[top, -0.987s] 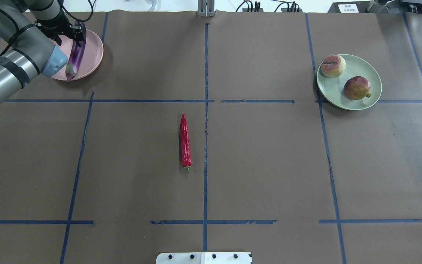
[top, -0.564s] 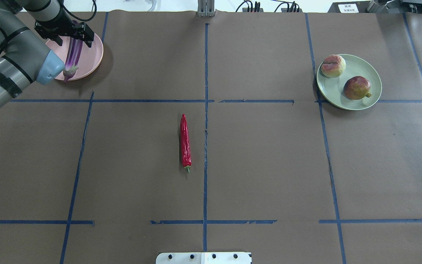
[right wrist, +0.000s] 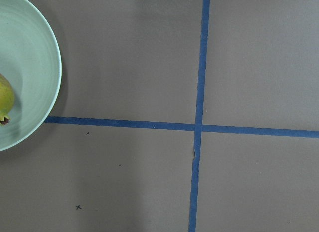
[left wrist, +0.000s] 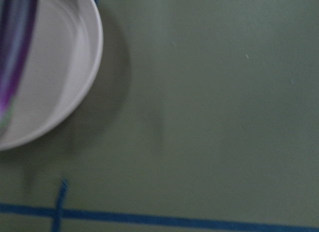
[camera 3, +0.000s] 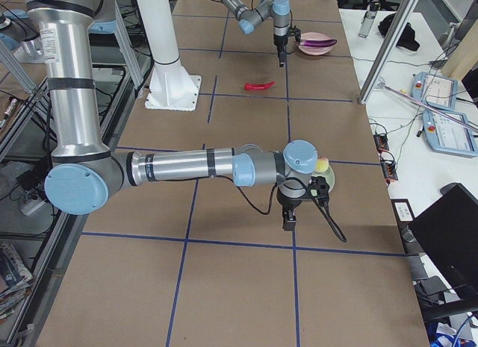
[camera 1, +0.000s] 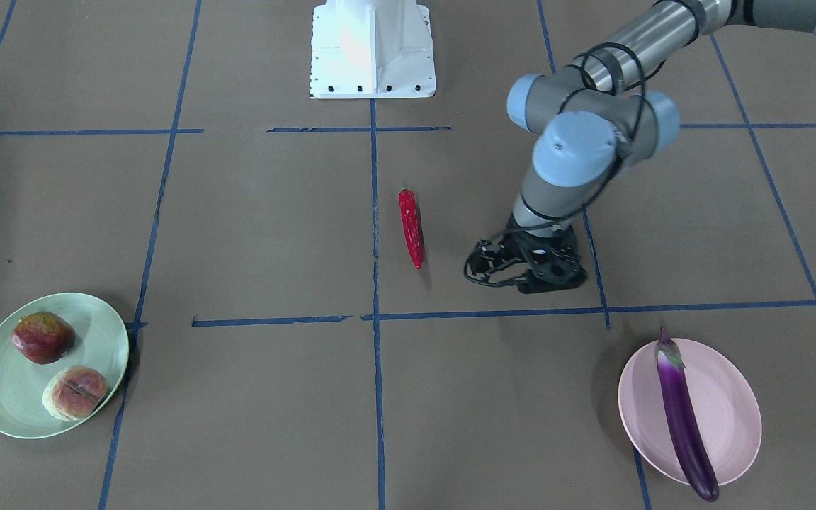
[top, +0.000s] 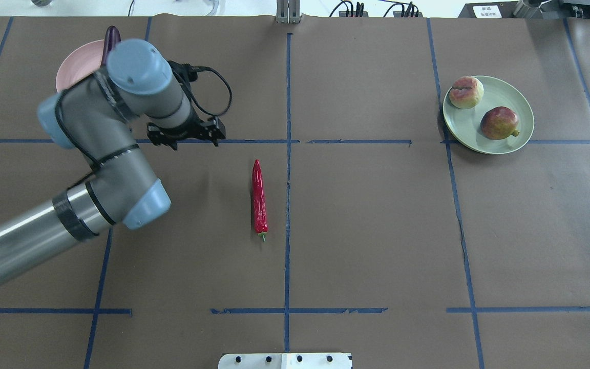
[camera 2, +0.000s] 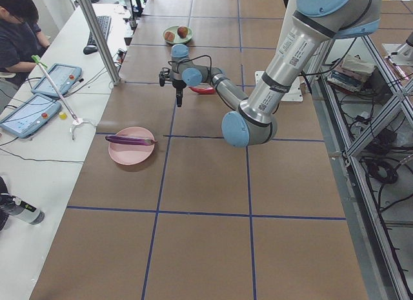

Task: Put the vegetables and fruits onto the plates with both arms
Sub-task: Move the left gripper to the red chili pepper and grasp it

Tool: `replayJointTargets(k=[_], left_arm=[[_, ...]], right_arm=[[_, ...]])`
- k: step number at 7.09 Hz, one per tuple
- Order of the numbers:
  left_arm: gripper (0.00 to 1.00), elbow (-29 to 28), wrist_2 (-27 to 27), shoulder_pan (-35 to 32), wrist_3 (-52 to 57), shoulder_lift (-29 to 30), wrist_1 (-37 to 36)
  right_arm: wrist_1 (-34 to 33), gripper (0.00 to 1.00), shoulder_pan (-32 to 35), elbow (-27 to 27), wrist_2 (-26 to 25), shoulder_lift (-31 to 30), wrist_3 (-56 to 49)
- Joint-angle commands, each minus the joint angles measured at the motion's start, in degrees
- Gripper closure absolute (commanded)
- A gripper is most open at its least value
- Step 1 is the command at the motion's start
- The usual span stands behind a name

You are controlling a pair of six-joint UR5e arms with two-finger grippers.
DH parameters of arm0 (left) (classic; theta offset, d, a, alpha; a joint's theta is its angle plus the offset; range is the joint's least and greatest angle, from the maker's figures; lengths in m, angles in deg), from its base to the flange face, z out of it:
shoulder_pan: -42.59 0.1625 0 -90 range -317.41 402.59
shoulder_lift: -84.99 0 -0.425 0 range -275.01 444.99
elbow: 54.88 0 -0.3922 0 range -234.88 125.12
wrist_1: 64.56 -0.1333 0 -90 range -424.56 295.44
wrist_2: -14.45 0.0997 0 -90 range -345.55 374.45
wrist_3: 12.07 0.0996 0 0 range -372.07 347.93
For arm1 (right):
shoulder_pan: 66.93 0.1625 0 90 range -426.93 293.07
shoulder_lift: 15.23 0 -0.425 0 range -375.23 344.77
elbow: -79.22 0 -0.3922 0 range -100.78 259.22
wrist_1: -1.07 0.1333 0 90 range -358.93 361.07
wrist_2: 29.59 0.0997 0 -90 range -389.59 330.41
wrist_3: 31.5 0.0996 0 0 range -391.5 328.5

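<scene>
The purple eggplant (camera 1: pixel 684 418) lies across the pink plate (camera 1: pixel 730 404); in the overhead view my left arm hides most of both, leaving the plate's rim (top: pixel 75 66) and the eggplant's tip (top: pixel 112 36). The red chili pepper (camera 1: pixel 411 227) (top: pixel 259 197) lies on the table's middle. My left gripper (camera 1: pixel 521 280) (top: pixel 186 137) is open and empty, between the pink plate and the chili. The pomegranate (top: pixel 500 123) and peach (top: pixel 465 92) sit on the green plate (top: pixel 518 102). My right gripper (camera 3: pixel 290 216) hangs beside the green plate; I cannot tell whether it is open or shut.
The white base block (camera 1: pixel 372 46) stands at the robot's edge of the table. Blue tape lines cross the brown table cover. A person (camera 2: pixel 16 29) with tablets sits at a side table beyond the far edge.
My left gripper has let go of the eggplant, which now lies on the pink plate. The arm has swung away from the plate toward the table's middle and the chili.
</scene>
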Motion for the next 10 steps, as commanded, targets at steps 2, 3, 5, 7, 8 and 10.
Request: replayJointTargets(k=[2, 3, 5, 7, 8, 10], left_arm=[[0.01, 1.31, 4.38, 8.31, -8.83, 3.71, -3.28], [0.05, 1.31, 4.47, 9.54, -9.19, 3.90, -3.66], [0.08, 1.23, 5.34, 12.78, -9.20, 4.51, -3.66], [0.16, 0.88, 6.05, 14.73, -9.20, 4.61, -3.66], [0.63, 1.14, 5.97, 14.66, -9.28, 4.52, -3.75], [0.97, 1.75, 5.88, 14.48, -9.20, 4.43, -3.83]], right_arm=[[0.00, 0.00, -0.09, -0.17, 0.00, 0.00, 0.00], [0.00, 0.00, -0.26, -0.09, 0.00, 0.00, 0.17], [0.00, 0.00, -0.44, 0.09, 0.00, 0.08, 0.35], [0.00, 0.00, -0.70, -0.17, 0.00, 0.17, 0.70], [0.00, 0.00, -0.79, -0.26, 0.00, 0.26, 0.70], [0.00, 0.00, -0.88, -0.26, 0.00, 0.26, 0.61]])
